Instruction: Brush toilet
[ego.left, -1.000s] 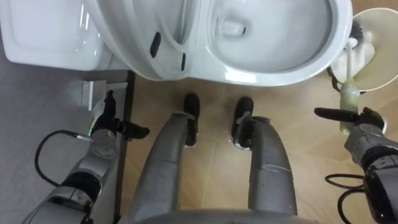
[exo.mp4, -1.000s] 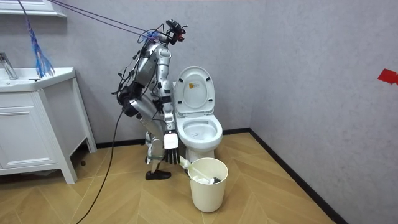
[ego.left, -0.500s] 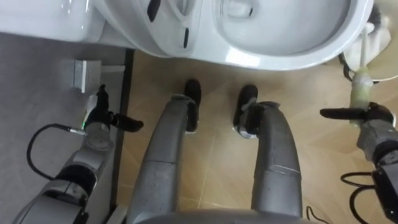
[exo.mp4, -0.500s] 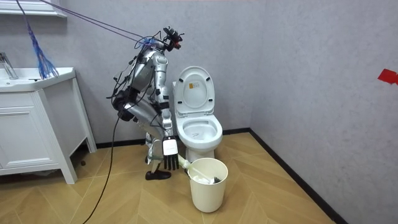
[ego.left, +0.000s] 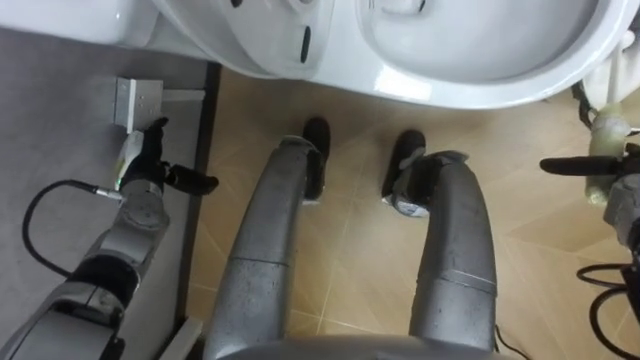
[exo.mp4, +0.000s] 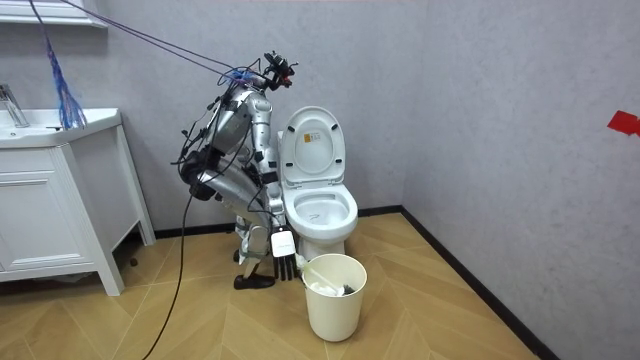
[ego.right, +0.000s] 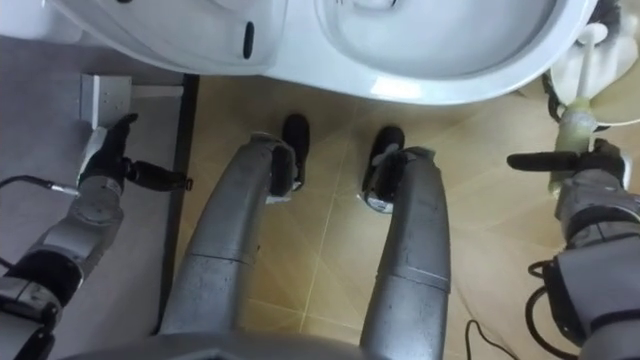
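The white toilet (ego.left: 470, 85) has its lid raised (exo.mp4: 312, 143), and I stand bent forward right in front of the bowl. A toilet brush stands in the white bin (exo.mp4: 334, 295) to my right, with its pale green handle (ego.right: 577, 125) sticking up. My right hand (ego.right: 585, 185) hangs just below that handle, thumb stretched out sideways and fingers pointing straight down (exo.mp4: 284, 262) beside the bin's rim. It holds nothing. My left hand (ego.left: 140, 175) hangs open by the grey wall on the other side of the toilet.
A small white box (ego.left: 135, 100) is fixed low on the grey wall, beside a dark skirting strip (ego.left: 205, 140). A white vanity cabinet (exo.mp4: 60, 200) stands at the room view's left. Wooden floor lies open toward the room view's right.
I have bent lower. My right hand has dropped down toward the bin's rim. The eye view has shifted with my head.
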